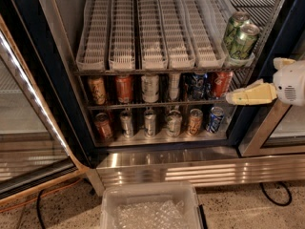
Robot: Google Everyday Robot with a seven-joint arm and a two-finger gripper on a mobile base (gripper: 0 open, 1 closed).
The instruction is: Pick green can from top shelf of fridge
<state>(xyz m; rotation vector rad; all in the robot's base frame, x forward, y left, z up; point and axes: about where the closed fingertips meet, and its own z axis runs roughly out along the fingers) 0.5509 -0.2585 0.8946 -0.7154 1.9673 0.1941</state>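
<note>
Pale-yellow hand [249,95] below green can [244,41]

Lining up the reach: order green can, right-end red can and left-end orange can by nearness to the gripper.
The gripper sits at the fridge's right edge.
1. The red can, just left of it.
2. The green can, above, top shelf.
3. The orange can, far left.

White end effector [251,80], pale-yellow fingers [250,94], right edge
</note>
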